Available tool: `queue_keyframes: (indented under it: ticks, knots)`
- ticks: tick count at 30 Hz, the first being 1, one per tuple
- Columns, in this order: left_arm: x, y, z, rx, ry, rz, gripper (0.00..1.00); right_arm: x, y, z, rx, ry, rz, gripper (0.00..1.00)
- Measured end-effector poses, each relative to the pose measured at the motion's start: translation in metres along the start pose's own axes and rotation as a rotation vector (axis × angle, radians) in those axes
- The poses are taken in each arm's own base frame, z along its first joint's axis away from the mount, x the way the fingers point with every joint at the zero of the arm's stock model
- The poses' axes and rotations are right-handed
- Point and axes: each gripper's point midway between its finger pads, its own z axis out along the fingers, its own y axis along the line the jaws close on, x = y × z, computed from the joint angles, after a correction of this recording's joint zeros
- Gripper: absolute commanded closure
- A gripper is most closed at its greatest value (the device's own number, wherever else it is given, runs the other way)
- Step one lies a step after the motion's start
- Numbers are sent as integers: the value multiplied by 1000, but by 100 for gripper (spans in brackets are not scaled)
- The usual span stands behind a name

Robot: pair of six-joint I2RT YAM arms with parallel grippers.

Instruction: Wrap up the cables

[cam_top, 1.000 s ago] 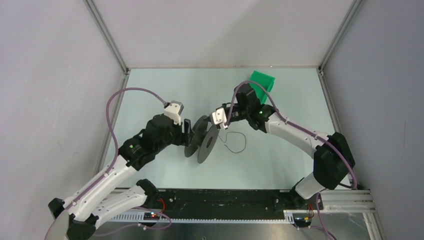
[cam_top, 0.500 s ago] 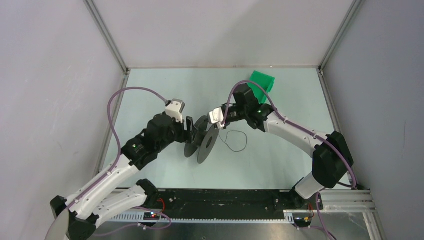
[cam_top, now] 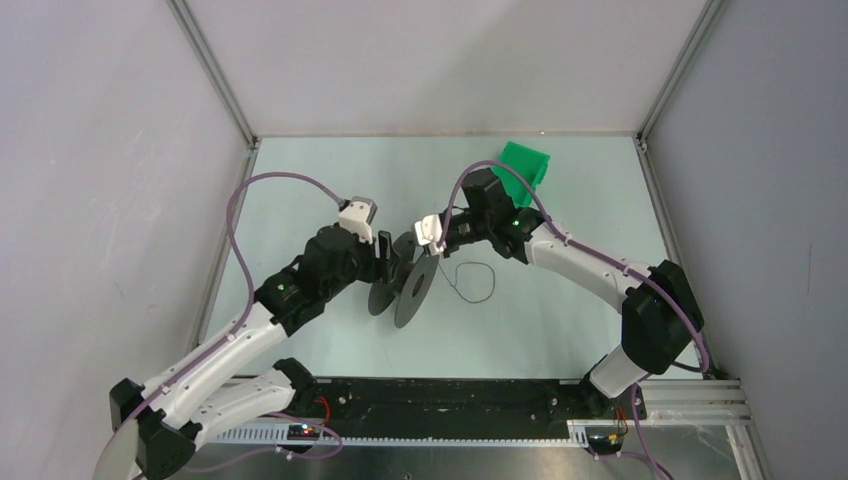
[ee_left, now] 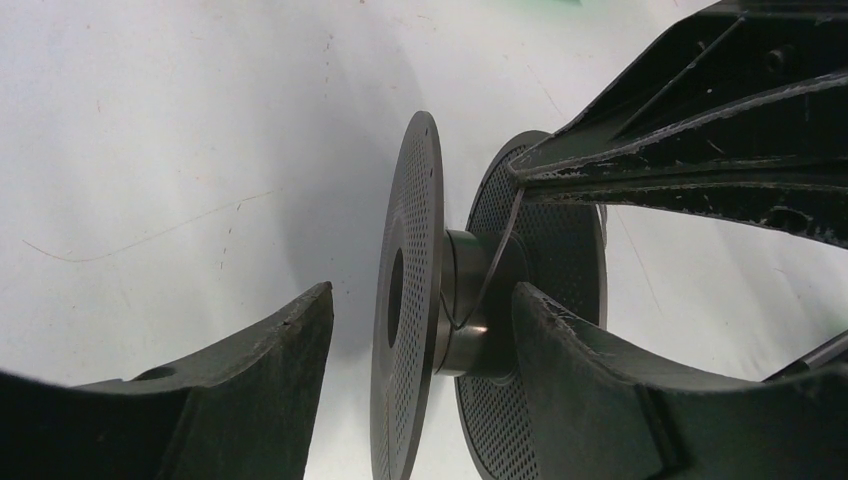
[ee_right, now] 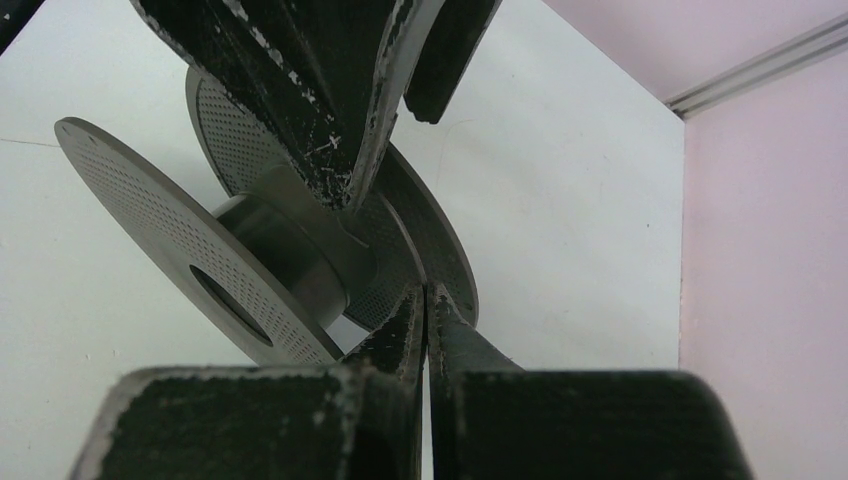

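The black reel (cam_top: 412, 288) stands on edge at the table's middle. The thin dark cable (cam_top: 491, 283) lies in a loose loop on the table right of it. In the left wrist view the cable (ee_left: 497, 255) runs taut from my right gripper's tips down to the reel's hub (ee_left: 465, 300). My left gripper (cam_top: 388, 262) is open, its jaws straddling the near flange (ee_left: 405, 300) with a gap on the left side. My right gripper (cam_top: 422, 252) is shut on the cable just above the reel; its shut tips (ee_right: 427, 300) sit by the far flange (ee_right: 440, 250).
A green box (cam_top: 525, 165) stands at the back right of the table, behind my right arm. Grey walls with metal frame rails enclose the table on three sides. The left gripper's finger (ee_right: 330, 100) hangs across the top of the right wrist view.
My left arm has pushed forward and right, closer onto the reel. My right gripper has barely moved above the reel. The loose loop on the table has moved a little.
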Motion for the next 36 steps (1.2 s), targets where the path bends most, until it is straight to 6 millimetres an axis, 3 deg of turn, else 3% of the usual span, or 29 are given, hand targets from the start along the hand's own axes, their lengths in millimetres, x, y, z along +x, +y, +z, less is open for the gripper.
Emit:
queue_keyframes:
  ticks: [11,18,29,36]
  knots:
    - [12,1,13,-25,43,17,45,0,-4,0,9,8,0,100]
    - [9,7,14,-65,24,19,53,1,-2,-1,4,13,7,100]
    - [17,11,14,-79,31,19,55,4,0,1,-6,19,19,100]
    - [18,10,14,-76,34,19,51,6,2,1,-10,22,25,100]
